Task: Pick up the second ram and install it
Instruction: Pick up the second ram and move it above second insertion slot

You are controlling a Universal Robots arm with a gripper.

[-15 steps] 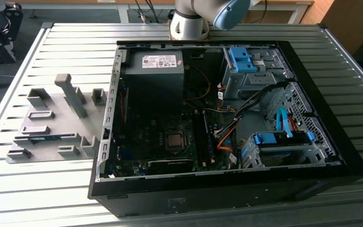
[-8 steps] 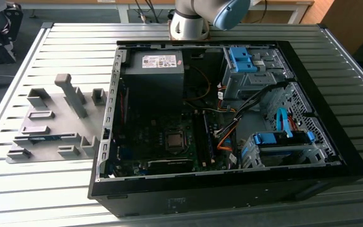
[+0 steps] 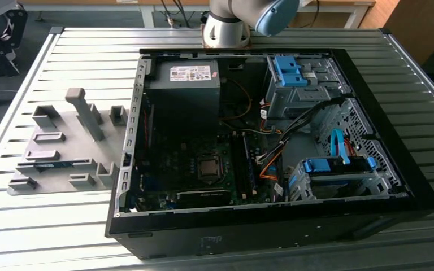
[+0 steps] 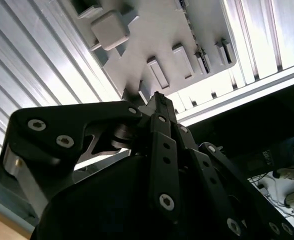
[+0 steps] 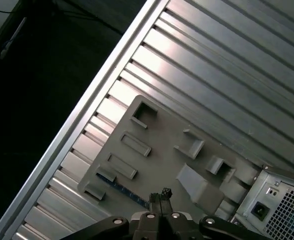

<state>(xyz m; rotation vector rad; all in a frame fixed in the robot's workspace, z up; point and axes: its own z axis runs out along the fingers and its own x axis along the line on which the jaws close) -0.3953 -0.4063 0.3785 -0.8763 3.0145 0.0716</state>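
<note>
Slatted metal table (image 3: 89, 45); thin blue-green second ram (image 3: 51, 165) seated in grey fixture (image 3: 70, 132); jaws together, empty, near it.

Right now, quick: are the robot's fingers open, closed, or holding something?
Gripper: closed, holding nothing; the second ram lies in the grey fixture.

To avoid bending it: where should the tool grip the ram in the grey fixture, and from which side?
Likely the middle of its upper long edge, from straight above. The second ram stands on edge in a slot of the grey fixture, showing as a thin blue line; blocks seem to flank its ends, so only the middle stretch looks free.
</note>
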